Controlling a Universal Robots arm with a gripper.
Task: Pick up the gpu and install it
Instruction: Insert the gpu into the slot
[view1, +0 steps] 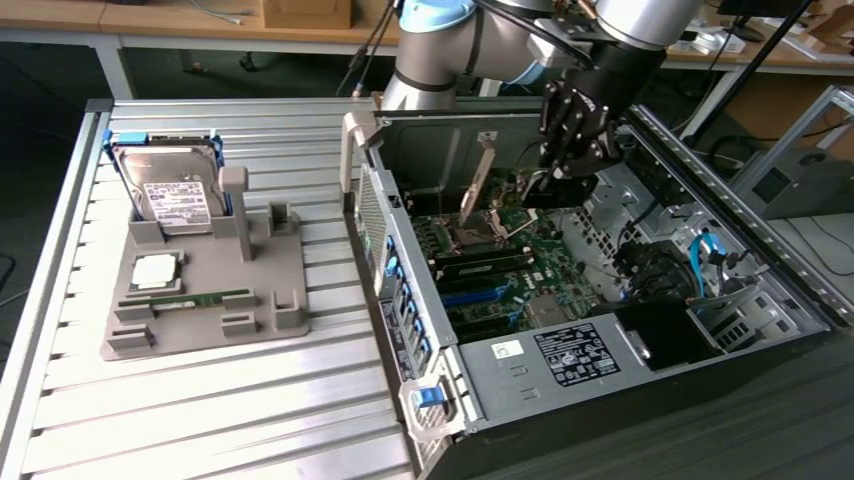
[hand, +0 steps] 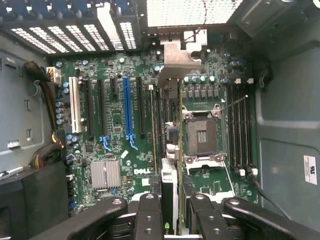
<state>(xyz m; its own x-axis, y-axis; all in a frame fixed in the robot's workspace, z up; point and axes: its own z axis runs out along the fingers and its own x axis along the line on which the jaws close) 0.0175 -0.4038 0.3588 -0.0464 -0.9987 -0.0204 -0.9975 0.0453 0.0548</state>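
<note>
My gripper (view1: 558, 178) hangs inside the open computer case (view1: 747, 250), above the motherboard (view1: 501, 265). In the wrist view its fingers (hand: 149, 216) are shut on the gpu (hand: 169, 181), a thin card seen edge-on with a silvery end piece away from the fingers. The card runs out over the board, between the black expansion slots (hand: 151, 120) and the open CPU socket (hand: 201, 136). In the exterior view the gpu (view1: 550, 192) is a dark piece just under the fingers, held a little above the board.
A blue slot (hand: 128, 107) and a white slot (hand: 76, 107) lie beside the black ones. The socket lies close by. Cable bundles (view1: 661, 265) lie at the case's right end in the exterior view. On the table a grey fixture (view1: 274, 320) carries a hard drive (view1: 171, 190) and a memory stick (view1: 187, 298).
</note>
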